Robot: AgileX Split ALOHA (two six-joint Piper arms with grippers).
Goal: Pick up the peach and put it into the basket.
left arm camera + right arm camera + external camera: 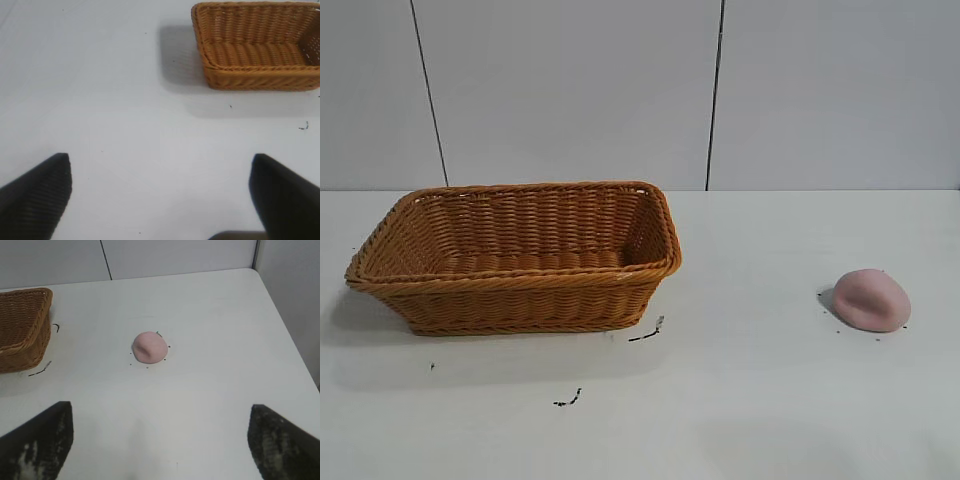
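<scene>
Lying on white table (pixel 770 400), peach (pixel 872 299) well apart from basket (pixel 520 258), right hand (pixel 160 440) wide open, empty

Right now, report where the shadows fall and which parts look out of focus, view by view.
Exterior view: the basket casts a soft shadow on the table in front of it and to its left; the peach casts almost none. Left wrist view: the left gripper has blurred dark fingers; the basket's shadow is soft. Right wrist view: the right gripper is blurred, the peach sharp.
</scene>
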